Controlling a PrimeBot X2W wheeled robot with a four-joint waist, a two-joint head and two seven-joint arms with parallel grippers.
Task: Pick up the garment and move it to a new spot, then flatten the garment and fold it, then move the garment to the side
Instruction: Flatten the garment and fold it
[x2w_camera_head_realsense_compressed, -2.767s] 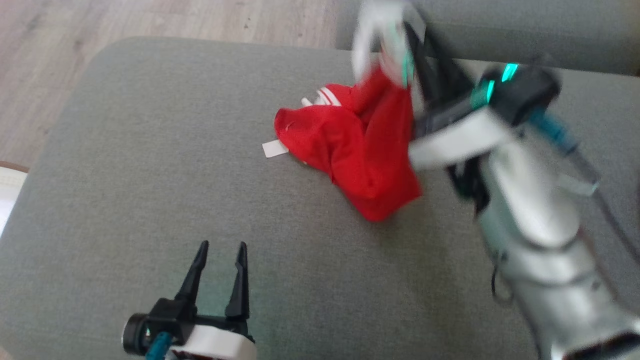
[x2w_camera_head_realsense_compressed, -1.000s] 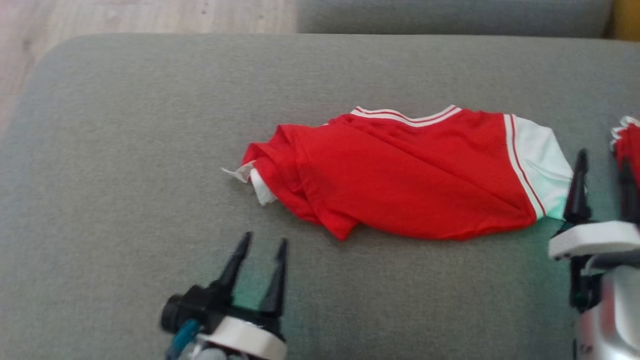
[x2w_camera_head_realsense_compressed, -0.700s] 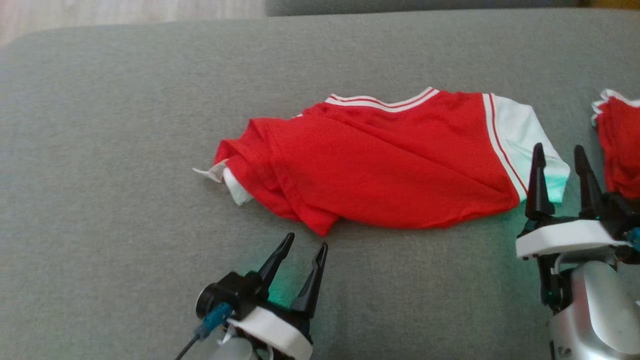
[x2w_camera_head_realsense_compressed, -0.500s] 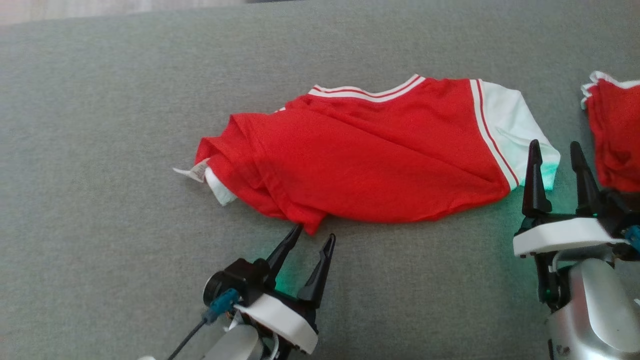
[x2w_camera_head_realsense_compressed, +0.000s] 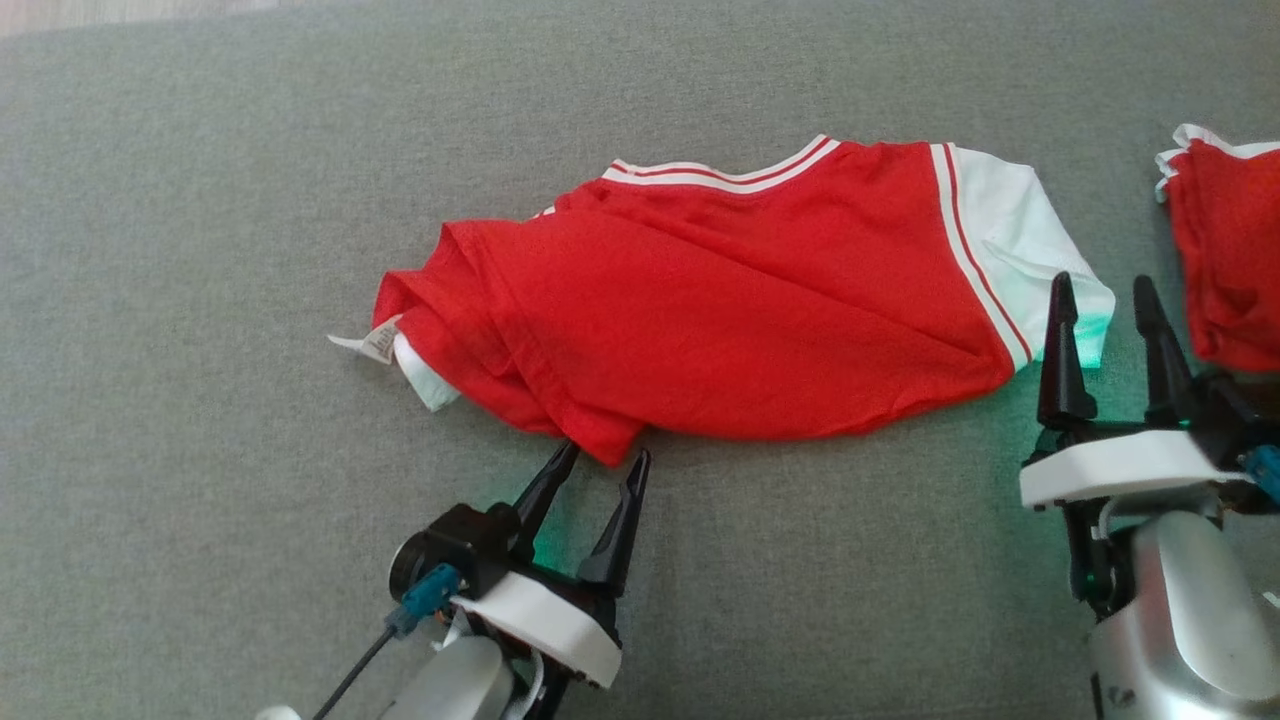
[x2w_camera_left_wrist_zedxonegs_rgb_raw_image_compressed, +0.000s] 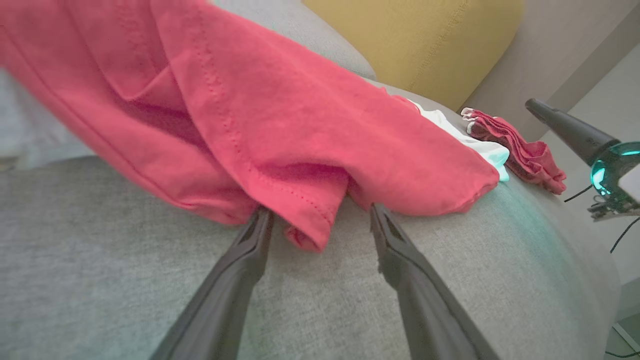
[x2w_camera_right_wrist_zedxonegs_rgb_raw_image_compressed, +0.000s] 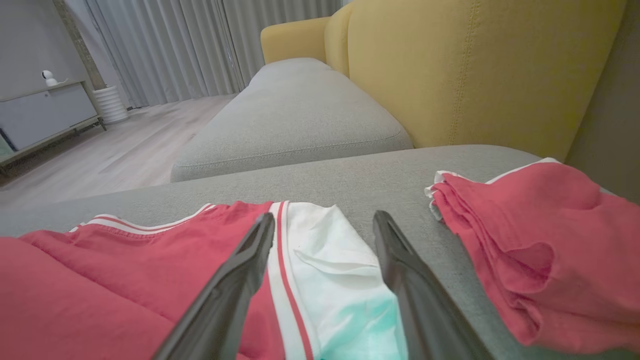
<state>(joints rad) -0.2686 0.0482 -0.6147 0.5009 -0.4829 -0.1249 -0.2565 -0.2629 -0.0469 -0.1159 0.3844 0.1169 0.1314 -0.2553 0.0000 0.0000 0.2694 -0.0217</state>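
Across the middle of the grey sofa cushion (x2w_camera_head_realsense_compressed: 200, 250), in the head view, a red garment (x2w_camera_head_realsense_compressed: 720, 310) with white striped trim lies spread sideways and rumpled, its neckline toward the cushion's far edge. Its white sleeve (x2w_camera_head_realsense_compressed: 1020, 250) points toward the right edge, and a small label (x2w_camera_head_realsense_compressed: 375, 342) sticks out at the left end. The left gripper (x2w_camera_head_realsense_compressed: 607, 452) sits at the garment's near hem, jaws open, one tip on either side of a protruding corner of cloth. The right gripper (x2w_camera_head_realsense_compressed: 1101, 282), jaws also open, stands at the sleeve's end with one finger overlapping the sleeve. A folded red cloth (x2w_camera_head_realsense_compressed: 1225, 270) lies at the cushion's right edge, just beside that gripper and apart from the garment.

From the left wrist, the two dark fingers straddle the garment's corner without closing on it, and the rest of the cloth rises just beyond them. Farther off are the folded red cloth, a yellow backrest (x2w_camera_left_wrist_zedxonegs_rgb_raw_image_compressed: 415, 40) and one finger of the right gripper beside a teal light.

From the right wrist, the open fingers frame the white sleeve, which rests on the cushion. The folded red cloth sits just right of the right-hand finger. Behind are the yellow backrest, a second cushion (x2w_camera_right_wrist_zedxonegs_rgb_raw_image_compressed: 295, 120), wooden floor (x2w_camera_right_wrist_zedxonegs_rgb_raw_image_compressed: 125, 145), curtains (x2w_camera_right_wrist_zedxonegs_rgb_raw_image_compressed: 200, 45) and a low cabinet (x2w_camera_right_wrist_zedxonegs_rgb_raw_image_compressed: 45, 115).
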